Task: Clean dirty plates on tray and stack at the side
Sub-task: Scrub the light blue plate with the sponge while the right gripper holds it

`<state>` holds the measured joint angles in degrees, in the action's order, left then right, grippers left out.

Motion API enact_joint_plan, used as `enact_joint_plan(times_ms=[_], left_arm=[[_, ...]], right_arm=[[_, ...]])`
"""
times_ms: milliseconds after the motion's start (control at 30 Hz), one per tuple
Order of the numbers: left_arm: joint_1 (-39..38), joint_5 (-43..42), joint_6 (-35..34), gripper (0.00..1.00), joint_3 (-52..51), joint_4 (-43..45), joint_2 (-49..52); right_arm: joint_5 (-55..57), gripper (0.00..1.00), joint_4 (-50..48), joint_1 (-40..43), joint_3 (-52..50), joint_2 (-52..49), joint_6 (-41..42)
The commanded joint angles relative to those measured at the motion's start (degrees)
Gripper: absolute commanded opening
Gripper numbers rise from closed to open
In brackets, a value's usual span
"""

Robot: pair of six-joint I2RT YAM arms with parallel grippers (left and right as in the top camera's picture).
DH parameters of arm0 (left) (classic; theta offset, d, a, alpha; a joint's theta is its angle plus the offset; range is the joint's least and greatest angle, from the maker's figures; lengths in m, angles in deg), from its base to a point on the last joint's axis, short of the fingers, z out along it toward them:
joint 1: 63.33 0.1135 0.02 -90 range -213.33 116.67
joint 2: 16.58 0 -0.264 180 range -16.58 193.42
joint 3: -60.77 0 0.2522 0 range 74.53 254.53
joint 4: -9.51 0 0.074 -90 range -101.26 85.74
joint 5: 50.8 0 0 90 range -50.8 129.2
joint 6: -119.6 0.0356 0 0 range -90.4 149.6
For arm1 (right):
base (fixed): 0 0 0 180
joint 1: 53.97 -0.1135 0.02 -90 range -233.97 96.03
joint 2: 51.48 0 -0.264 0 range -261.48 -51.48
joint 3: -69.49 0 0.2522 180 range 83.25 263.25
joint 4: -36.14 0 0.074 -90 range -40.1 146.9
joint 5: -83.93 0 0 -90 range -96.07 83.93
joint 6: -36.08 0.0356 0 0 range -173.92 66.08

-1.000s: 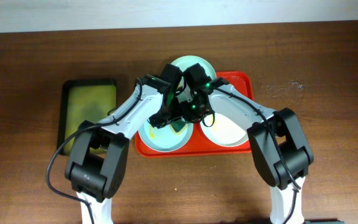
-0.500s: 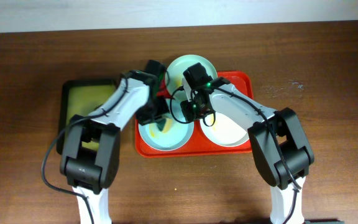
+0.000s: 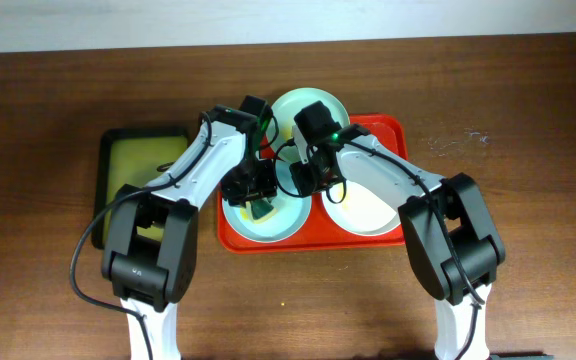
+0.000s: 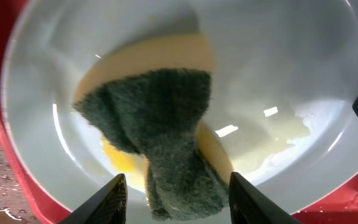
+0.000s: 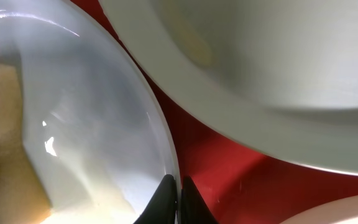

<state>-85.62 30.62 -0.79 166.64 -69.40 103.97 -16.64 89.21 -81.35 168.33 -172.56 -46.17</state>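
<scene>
The left claw point(image 4: 177, 186) is open over a green-and-yellow sponge point(image 4: 160, 118) on the smeared pale plate point(image 4: 278, 74), which is lying in the near-left part of the red tray point(image 3: 393, 135). The right claw point(image 5: 178, 196) is nipping that plate's rim, fingers nearly together, while a white plate point(image 3: 368, 210) is sitting just beside it in the tray.

Lower end of sponge point(image 4: 160, 118) cut by frame edge; near-left plate point(image 3: 273, 230) partly under left arm point(image 3: 203, 165).
</scene>
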Motion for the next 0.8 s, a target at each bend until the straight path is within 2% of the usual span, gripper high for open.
enact_joint_plan(times_ms=[0, 100, 167, 267, 433, 600, 667, 767], left_arm=[[0.31, 1.11, 0.68, 0.49, 0.48, 0.63, 0.61], [0.31, 1.79, -0.81, 0.44, 0.24, 3.13, 0.61], [0.31, 2.4, -4.85, 0.38, -1.14, 4.28, 0.63], [0.39, 2.51, -4.96, 0.32, -2.1, 5.51, 0.61], [0.48, 7.1, -7.69, 0.39, -3.13, 6.34, 0.63], [0.42, 6.88, -7.8, 0.41, -4.02, 7.19, 0.63], [0.42, 6.84, -7.8, 0.36, -4.02, 7.21, 0.63], [0.42, 5.81, -7.8, 0.18, -4.07, 7.26, 0.63]], right_arm=[[0.5, 0.04, 0.28, -1.01, -0.44, -1.53, -0.48], [0.5, 0.04, 0.28, -1.01, -0.44, -1.55, -0.48], [0.5, 0.04, 0.39, -1.01, -0.44, -1.55, -0.48], [0.52, 0.04, 0.48, -1.01, -0.44, -1.55, -0.5], [0.52, 0.04, 0.5, -1.01, -0.44, -1.53, -0.5], [0.5, 0.04, 0.42, -1.01, -0.44, -1.55, -0.5], [0.5, 0.04, 0.52, -1.01, -0.44, -1.55, -0.5], [0.5, 0.04, 0.48, -1.01, -0.44, -1.55, -0.48]])
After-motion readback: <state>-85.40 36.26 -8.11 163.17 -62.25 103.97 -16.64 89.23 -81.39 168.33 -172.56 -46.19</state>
